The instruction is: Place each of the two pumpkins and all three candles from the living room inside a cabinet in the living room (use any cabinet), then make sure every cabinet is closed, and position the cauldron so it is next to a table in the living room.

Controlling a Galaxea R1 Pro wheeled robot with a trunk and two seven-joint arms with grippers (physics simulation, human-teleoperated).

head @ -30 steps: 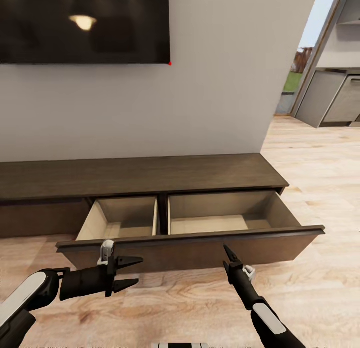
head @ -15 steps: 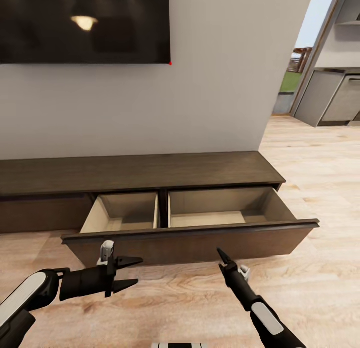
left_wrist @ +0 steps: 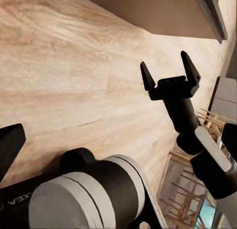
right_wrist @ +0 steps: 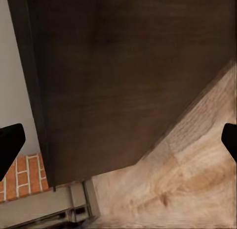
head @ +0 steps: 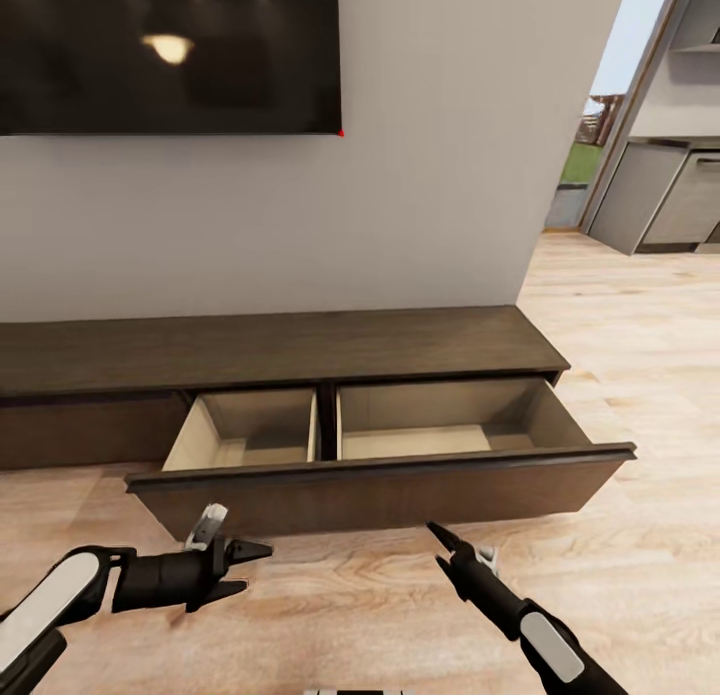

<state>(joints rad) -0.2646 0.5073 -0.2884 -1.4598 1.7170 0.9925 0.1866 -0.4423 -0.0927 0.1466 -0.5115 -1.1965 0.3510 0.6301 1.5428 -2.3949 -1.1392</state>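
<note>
Across the middle of your head view, the long low dark brown wooden cabinet (head: 300,350) has its wide drawer (head: 380,475) pulled out, its two pale light-wood compartments bare. Low in the frame, your left gripper (head: 252,567) and right gripper (left_wrist: 167,70) both hang released above the pale wooden floor (head: 640,395).

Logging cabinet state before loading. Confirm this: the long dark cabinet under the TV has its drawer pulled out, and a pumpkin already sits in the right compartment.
Not quite. The cabinet drawer is pulled out, but the head view shows no pumpkin in the right compartment: what shows of it holds only its bare pale wood.
</note>
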